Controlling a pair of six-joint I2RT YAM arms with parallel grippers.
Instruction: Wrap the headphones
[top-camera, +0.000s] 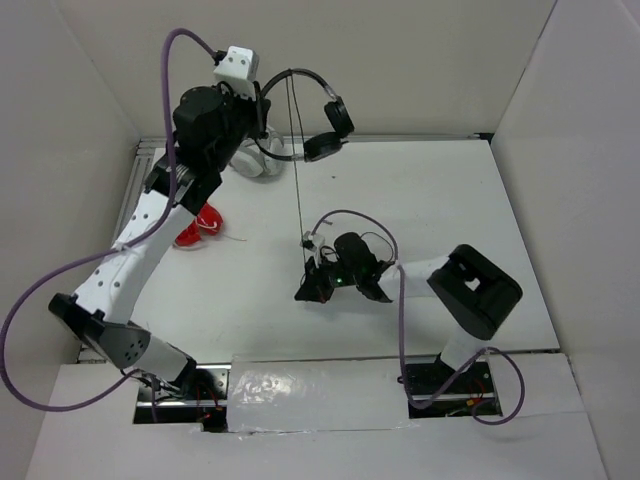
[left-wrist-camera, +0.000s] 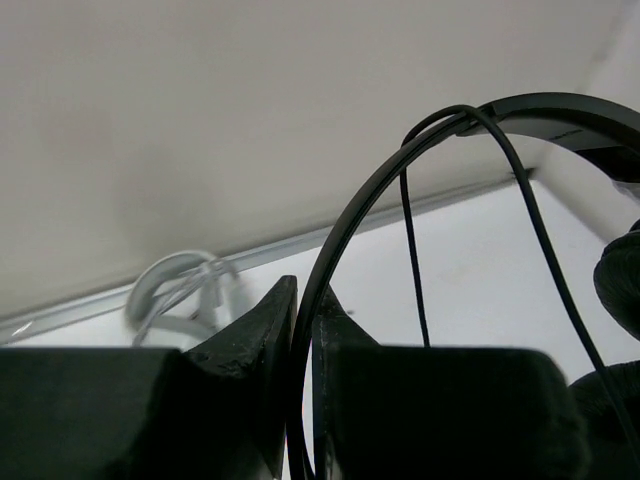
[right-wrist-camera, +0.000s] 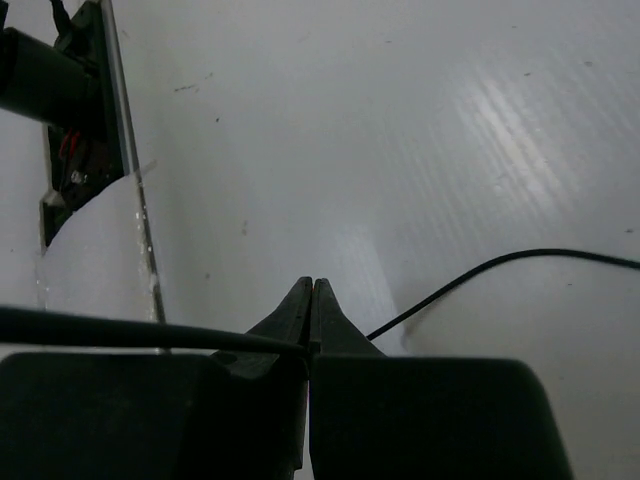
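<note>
The headphones (top-camera: 337, 116) hang in the air at about 12 o'clock, over the far part of the white surface (top-camera: 460, 200). The left gripper (top-camera: 262, 98) carries them, its fingers (left-wrist-camera: 262, 335) clamped tight on the thin headband (left-wrist-camera: 560, 108).

They look light. The band is a smooth, springy black strip that could twist or slide in so narrow a pinch, so a hold near its crown seems steadiest. The round ear pads (top-camera: 321, 147) look soft and cushioned, which makes them poor places to grip.

The long cable (top-camera: 297, 160) is thin, limp and probably easy to kink. It runs straight toward 6 o'clock, down to the right gripper (top-camera: 305, 290) at mid-surface. In the right wrist view those fingers (right-wrist-camera: 292, 318) are pressed together, apparently pinching the cable; how far along its length, I cannot tell.

Winding will likely call for gentle tension, since a hard pull could strain so fine a wire.
</note>
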